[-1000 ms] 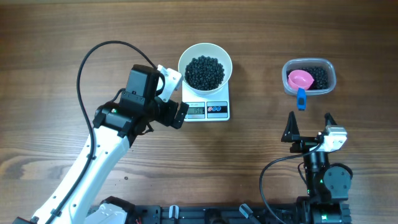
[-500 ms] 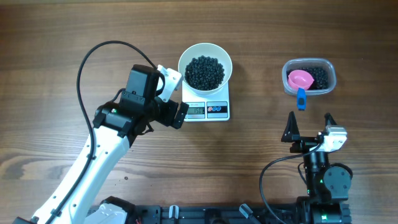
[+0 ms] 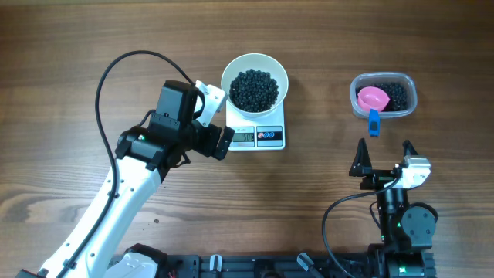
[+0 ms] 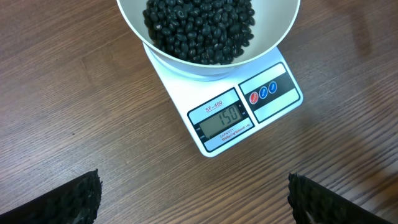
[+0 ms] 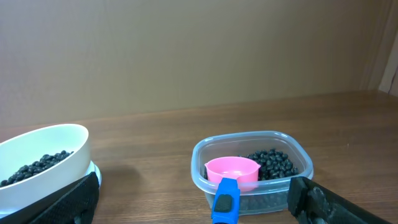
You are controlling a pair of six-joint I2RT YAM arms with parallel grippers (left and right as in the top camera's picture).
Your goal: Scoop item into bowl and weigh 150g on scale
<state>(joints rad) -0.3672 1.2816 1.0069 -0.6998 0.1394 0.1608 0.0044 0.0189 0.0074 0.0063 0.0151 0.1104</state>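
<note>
Beads (image 3: 255, 89) fill the bowl (image 3: 228, 77) on the scale (image 3: 276, 143), just beside the wide-open left end effector (image 3: 221, 120).

Only readable stuff here is on the scale (image 4: 186, 93)

From the left wrist camera, the grey display (image 4: 224, 122) on its front reads 150. Right above that is tiny red underlined print saying SF-400, looks like the model number. The little round red and blue buttons (image 4: 263, 93) next to the display have white marks on them, but they're too small to make out. In the overhead shot the same display is small, but the digits still read 150 there.
</note>
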